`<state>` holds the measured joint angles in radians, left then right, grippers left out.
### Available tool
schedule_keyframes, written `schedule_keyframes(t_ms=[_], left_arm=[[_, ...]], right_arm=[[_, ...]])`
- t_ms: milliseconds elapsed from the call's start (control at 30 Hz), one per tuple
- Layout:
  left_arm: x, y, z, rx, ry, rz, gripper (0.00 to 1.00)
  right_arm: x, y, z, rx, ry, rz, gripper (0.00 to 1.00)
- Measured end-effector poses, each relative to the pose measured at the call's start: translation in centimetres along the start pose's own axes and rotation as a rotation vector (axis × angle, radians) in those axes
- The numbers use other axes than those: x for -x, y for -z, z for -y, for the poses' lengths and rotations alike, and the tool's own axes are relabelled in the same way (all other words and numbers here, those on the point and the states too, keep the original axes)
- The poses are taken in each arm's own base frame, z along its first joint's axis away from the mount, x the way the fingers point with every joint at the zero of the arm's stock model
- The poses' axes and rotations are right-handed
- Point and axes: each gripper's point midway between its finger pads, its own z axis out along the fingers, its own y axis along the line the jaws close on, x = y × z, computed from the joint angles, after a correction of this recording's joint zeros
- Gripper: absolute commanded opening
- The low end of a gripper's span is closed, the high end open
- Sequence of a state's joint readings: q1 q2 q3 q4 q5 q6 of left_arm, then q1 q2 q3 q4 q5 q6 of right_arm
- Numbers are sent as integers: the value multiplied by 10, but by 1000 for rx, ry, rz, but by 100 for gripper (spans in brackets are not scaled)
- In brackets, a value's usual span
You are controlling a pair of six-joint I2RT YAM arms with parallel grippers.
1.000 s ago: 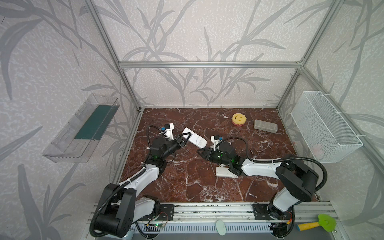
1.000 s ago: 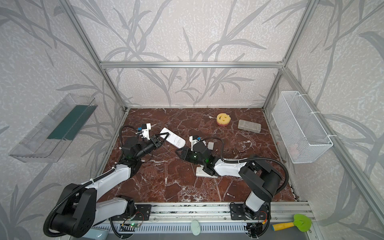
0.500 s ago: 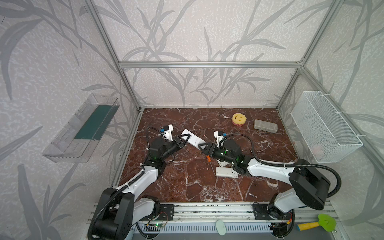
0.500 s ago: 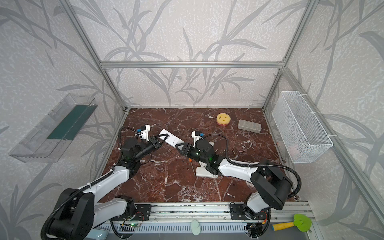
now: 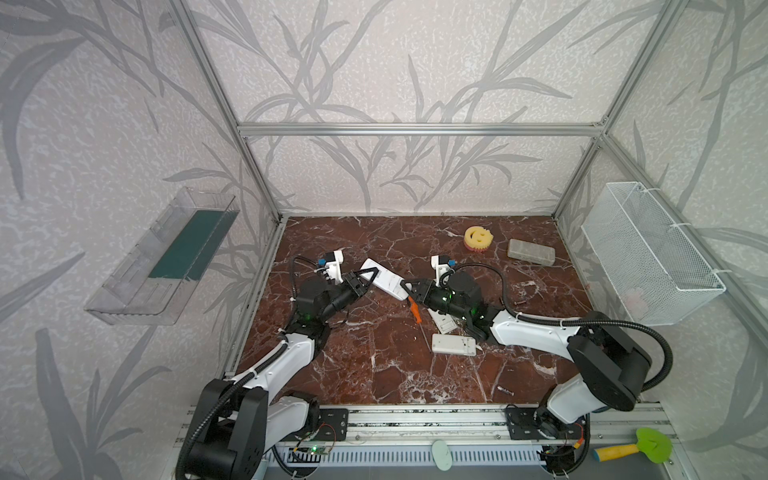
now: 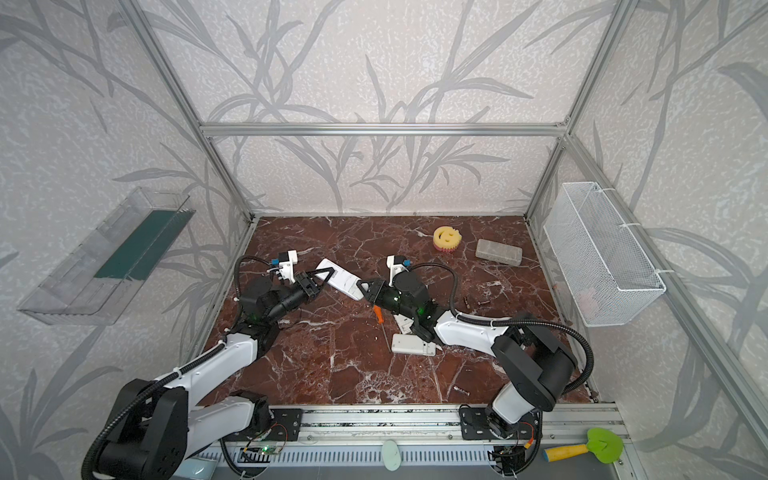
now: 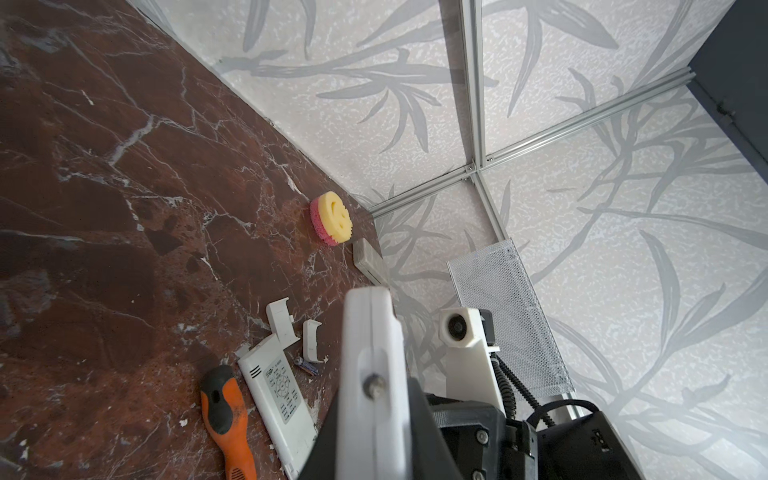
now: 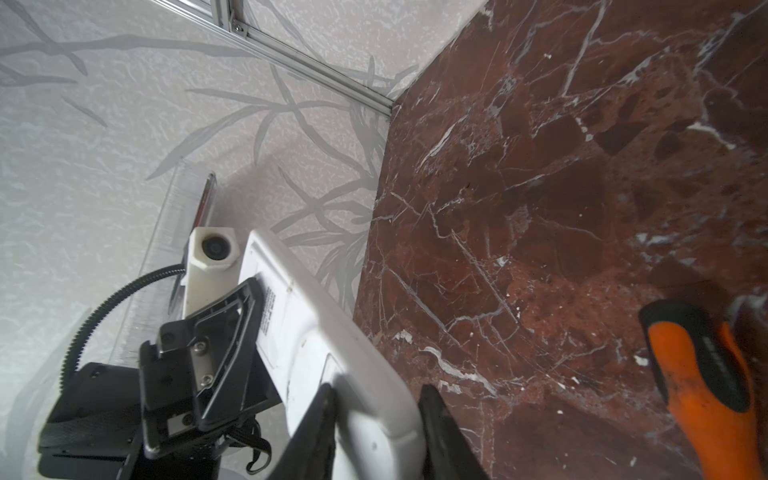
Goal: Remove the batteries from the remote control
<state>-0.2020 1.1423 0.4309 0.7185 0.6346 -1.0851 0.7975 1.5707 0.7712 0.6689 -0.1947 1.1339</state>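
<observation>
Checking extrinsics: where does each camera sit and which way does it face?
Both top views: high over the front rail, looking down and back at the marble table; both arms show, left tool and right tool gripping the white remote.
Left wrist: on the left arm, facing the right back corner, yellow sponge and mesh basket; its own tool shows.
Right wrist: on the right arm, facing the left wall; its own fingers show.
Shared: both wrist views show the white remote and orange-handled screwdriver.
</observation>
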Motion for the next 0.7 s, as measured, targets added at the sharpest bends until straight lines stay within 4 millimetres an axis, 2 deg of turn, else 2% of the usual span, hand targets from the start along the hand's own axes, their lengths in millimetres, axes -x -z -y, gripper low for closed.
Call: schedule_keyframes(t_ms=[33, 100, 133, 267, 400, 533, 700], left_arm=[[1, 0, 1, -1, 3, 2, 0], [1, 1, 3, -7, 0, 3, 0], [-1, 0, 4, -9, -5, -2, 0], [-4, 0, 4, -12, -17, -12, 0], [-4, 0, 4, -12, -17, -12, 0], [-4, 0, 3, -6, -16, -12, 0], [-7, 0, -14, 63, 0, -13, 0]], right_arm=[[1, 0, -1, 3, -1, 2, 33], [0, 0, -1, 4, -1, 2, 48], [-1, 0, 0, 0, -3, 0, 51], [-5, 0, 1, -6, -4, -13, 51], [-6, 0, 0, -4, -8, -16, 46], [-8, 0, 2, -8, -21, -20, 46], [-13, -1, 13, -31, -25, -29, 47]])
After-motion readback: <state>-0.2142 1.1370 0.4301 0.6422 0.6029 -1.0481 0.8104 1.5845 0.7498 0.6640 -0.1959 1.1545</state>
